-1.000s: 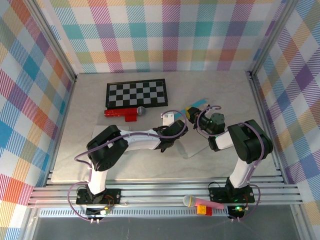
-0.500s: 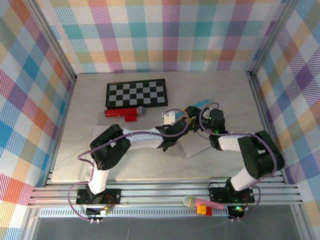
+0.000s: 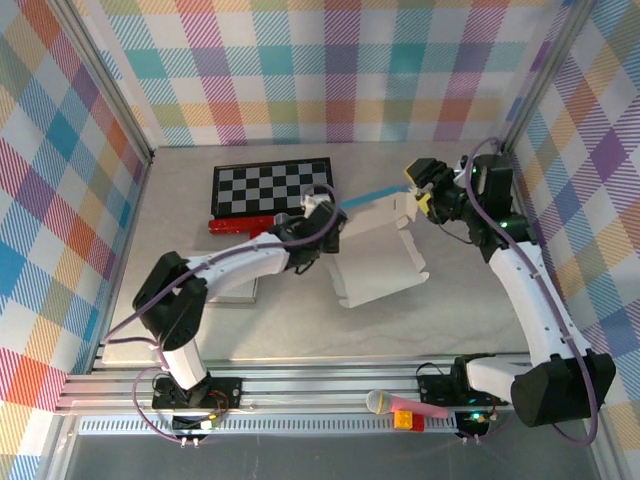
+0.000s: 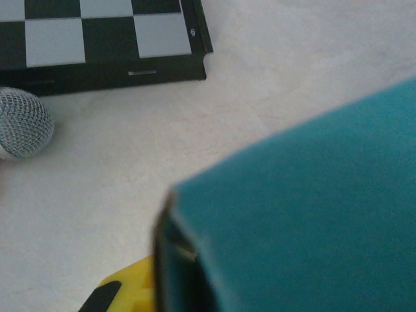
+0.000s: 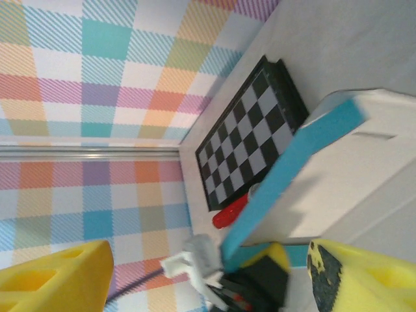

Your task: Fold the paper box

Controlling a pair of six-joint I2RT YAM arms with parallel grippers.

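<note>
Paper box (image 3: 380, 255) sits right of the middle of the overhead frame. It is a white sheet partly raised off the table (image 3: 200, 330), with its teal edge (image 3: 372, 195) running along the upper side.

The left gripper (image 3: 323, 216) is at the left end of that teal edge, with its fingers closed on it. In the left wrist view the teal surface (image 4: 305, 214) is blurred and covers the lower right, hiding all but one yellow finger (image 4: 127, 292) at the bottom edge.

The right gripper (image 3: 425, 192) is at the upper right corner of the box. From above I cannot tell whether it touches the paper. In the right wrist view its yellow fingers (image 5: 55, 279) are spread wide, one cut off at the lower left and the other at the lower right. The box (image 5: 338, 188) and the left gripper (image 5: 218, 273) lie beyond them.

A chessboard (image 3: 272, 187) lies to the upper left of the box. Just below it is a red object (image 3: 228, 226), partly hidden by the left arm. A microphone (image 4: 23, 130) shows its mesh head, cut off at the left edge of the left wrist view. A second microphone (image 3: 395, 403) with a pink handle lies on the rail at the bottom of the overhead frame.
</note>
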